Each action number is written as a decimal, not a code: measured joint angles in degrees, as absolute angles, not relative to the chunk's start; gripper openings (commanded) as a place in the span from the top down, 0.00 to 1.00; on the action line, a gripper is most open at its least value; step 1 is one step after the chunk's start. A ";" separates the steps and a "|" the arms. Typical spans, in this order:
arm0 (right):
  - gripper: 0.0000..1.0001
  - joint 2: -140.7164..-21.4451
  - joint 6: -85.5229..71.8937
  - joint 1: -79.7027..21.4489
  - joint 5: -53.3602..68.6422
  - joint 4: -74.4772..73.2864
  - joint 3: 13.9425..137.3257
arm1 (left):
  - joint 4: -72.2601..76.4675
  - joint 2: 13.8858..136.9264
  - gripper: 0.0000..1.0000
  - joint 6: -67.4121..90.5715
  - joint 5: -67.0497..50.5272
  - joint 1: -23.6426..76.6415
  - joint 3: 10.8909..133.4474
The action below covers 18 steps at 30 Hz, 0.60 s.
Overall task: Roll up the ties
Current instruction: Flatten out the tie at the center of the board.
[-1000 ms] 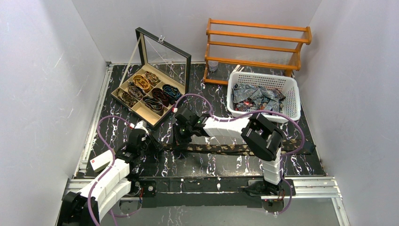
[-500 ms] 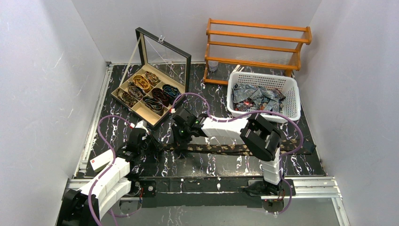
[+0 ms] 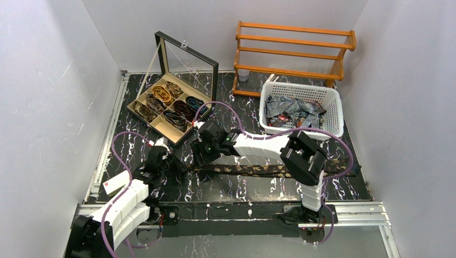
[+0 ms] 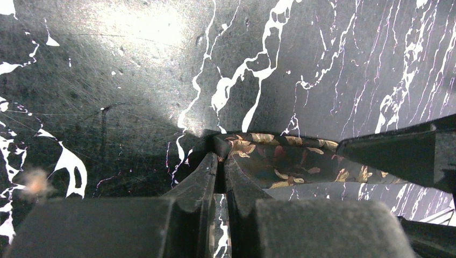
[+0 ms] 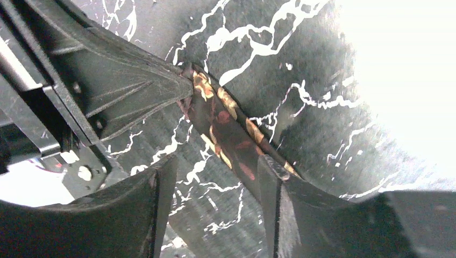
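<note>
L tool [image 4: 220, 161] tight on tie [image 4: 279, 161], prob.

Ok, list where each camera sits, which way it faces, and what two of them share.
Top external: above and behind the bases, looking down on the table, left arm, right arm, tie box, basket and rack.
Left wrist: on the left arm, looking along the left gripper, shut on the end of the floral tie.
Right wrist: on the right arm, looking down past the open right gripper at the table.
Shared: both wrist views show that tie's end in the left gripper.
</note>
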<state>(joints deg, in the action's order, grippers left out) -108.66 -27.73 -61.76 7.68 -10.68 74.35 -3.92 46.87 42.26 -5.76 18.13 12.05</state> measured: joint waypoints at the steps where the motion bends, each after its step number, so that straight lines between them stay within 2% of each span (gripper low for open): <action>1: 0.29 -108.42 -25.56 -61.73 7.68 -9.37 73.54 | -3.92 46.89 1.00 42.35 -5.74 18.13 12.05; 4: 0.24 -107.18 -18.15 -61.73 8.29 -3.99 69.01 | -3.97 46.89 1.00 42.50 -5.67 18.13 12.08; 12: 0.22 -106.37 -2.44 -61.73 11.70 4.60 62.76 | -4.82 46.30 1.00 42.70 -5.56 18.13 12.08; 13: 0.15 -106.37 -1.15 -61.73 12.27 5.91 62.76 | -4.86 46.28 1.00 42.70 -5.56 18.13 12.08; 15: 0.08 -106.37 0.95 -61.73 13.43 8.03 62.76 | -4.86 46.28 1.00 42.72 -5.58 18.13 12.08; 18: 0.07 -106.61 3.53 -61.73 15.11 9.17 62.87 | -4.93 46.26 1.00 43.03 -5.58 18.13 12.08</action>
<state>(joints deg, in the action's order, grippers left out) -106.61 3.53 -61.73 15.11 9.17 62.87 -4.93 46.26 43.03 -5.58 18.13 12.08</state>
